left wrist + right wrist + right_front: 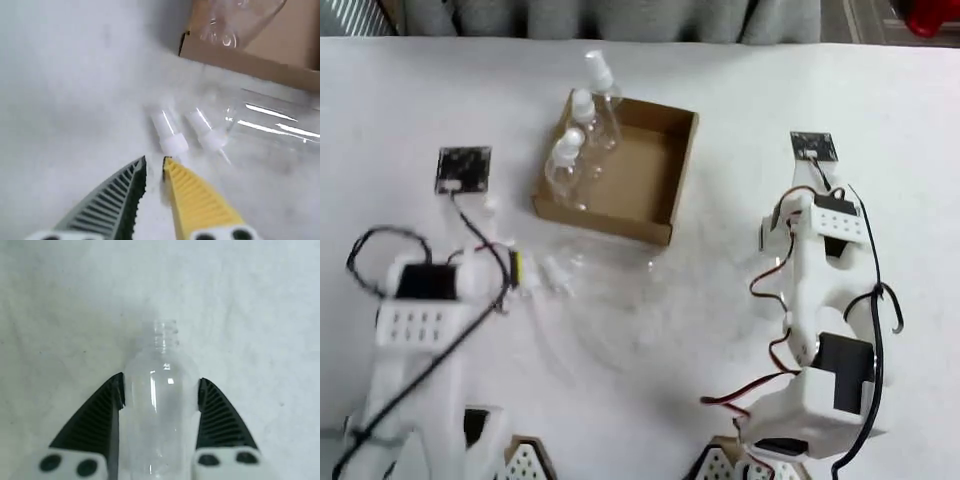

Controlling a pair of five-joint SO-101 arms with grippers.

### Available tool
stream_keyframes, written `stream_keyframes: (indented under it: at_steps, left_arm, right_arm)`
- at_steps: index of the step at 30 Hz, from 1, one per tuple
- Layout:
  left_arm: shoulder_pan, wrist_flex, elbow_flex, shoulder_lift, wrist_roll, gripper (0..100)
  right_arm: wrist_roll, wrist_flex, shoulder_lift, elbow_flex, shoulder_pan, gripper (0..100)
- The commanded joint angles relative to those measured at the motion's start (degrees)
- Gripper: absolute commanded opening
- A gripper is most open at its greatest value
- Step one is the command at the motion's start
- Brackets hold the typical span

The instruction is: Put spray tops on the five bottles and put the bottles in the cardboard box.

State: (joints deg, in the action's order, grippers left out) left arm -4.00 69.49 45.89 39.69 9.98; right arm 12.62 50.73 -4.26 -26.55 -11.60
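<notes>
Right gripper [161, 381] was clamped on an uncapped bottle [161, 415]. Its black fingers [100, 415] pressed on both sides of the body, and the threaded neck poked out past the tips over bare white surface [260, 300].

Over on the other side, the left gripper [155, 162] was pinched almost together. Only a sliver showed between the grey and yellow fingers, and nothing was in it. Two spray tops [169, 131] lay side by side just past its tips. A clear bottle [272, 125] lay flat next to them, neck toward the tops; couldn't tell if it touched one. That bottle ran close along the near wall of the box [240, 60].

From the high view, the box sat mid-surface toward the far edge. Three capped bottles [568, 160] crowded its left wall, the farthest one leaning out over the back rim. The right part of the box floor showed plain cardboard. Right arm [815, 300] stood well off the box's right wall, with a decent strip of surface between them.
</notes>
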Motion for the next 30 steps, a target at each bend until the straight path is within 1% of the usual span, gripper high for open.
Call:
stream_keyframes:
  at_steps: [1, 7, 12, 16, 21, 22, 25, 27, 30]
  left_arm:
    - [1.1, -0.1, -8.1, -9.6, 5.1, 8]
    - [1.0, -0.2, -13.4, -23.0, 8.1, 8]
    - [1.0, -4.7, -13.8, -30.3, 9.5, 8]
    - [1.0, -5.9, -13.8, -31.3, 9.5, 9]
    - [1.0, -5.6, -13.0, -28.4, 9.5, 24]
    - [1.1, -6.0, -12.2, -27.8, 9.6, 26]
    - [1.4, -6.3, -9.8, -27.8, 9.7, 24]
    - [0.9, -7.3, -8.3, -29.1, 11.7, 22]
    - [-1.1, -9.6, -7.6, -32.4, 12.0, 24]
  right_arm:
    - [0.6, -1.3, 0.1, -1.7, 0.3, 1.6]
    - [0.7, -1.5, 0.0, -1.8, 0.3, 1.6]
    - [1.0, -1.5, 0.0, -1.8, 0.5, 1.6]
    - [1.0, -1.5, 0.0, -1.8, 0.6, 1.6]
    - [1.1, -1.5, -0.7, -1.5, 0.7, 1.6]
    - [1.1, -1.5, -1.3, -1.2, 0.7, 1.6]
    - [1.1, -1.4, -2.3, -0.2, 0.7, 1.6]
    - [1.1, -1.2, -2.7, 0.3, 0.6, 1.6]
    - [1.1, -1.2, -2.7, 0.3, 0.7, 1.6]
